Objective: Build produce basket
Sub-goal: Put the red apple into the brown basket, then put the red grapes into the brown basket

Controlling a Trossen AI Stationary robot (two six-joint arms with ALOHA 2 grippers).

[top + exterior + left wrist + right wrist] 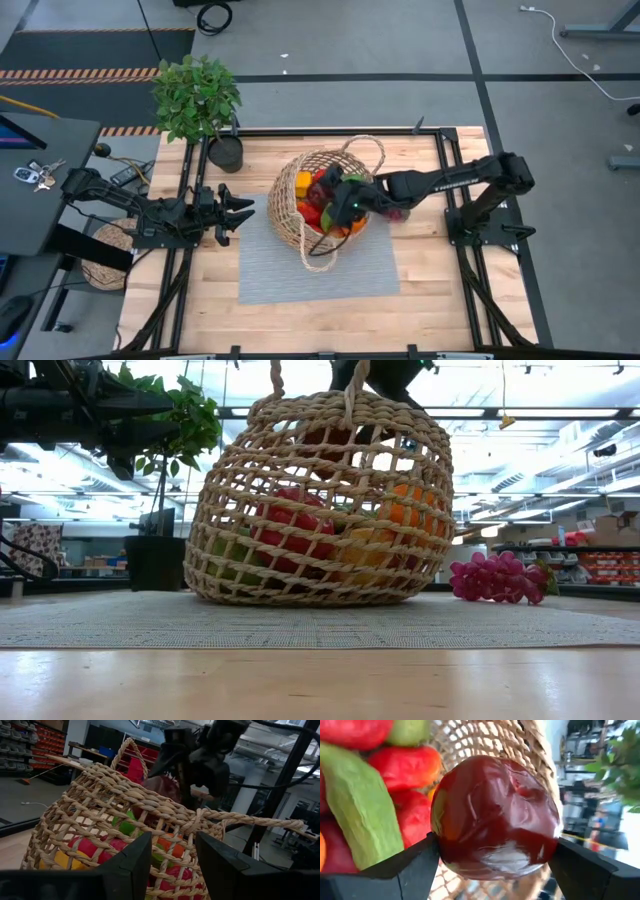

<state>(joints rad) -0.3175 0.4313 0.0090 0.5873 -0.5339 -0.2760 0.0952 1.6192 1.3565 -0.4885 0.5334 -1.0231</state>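
Right wrist view: right gripper (495, 865) clamps a dark-red apple (495, 815).

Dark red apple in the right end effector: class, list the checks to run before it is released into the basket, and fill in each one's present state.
1. Dark red apple clamped between the right end effector fingers: ok.
2. Apple above the basket opening: ok.
3. Basket on the grey mat: ok.
4. Left end effector outside the basket: ok.
5. Free spot under the apple: cannot tell.
6. All produce loaded: not ok, grapes lie on the mat.
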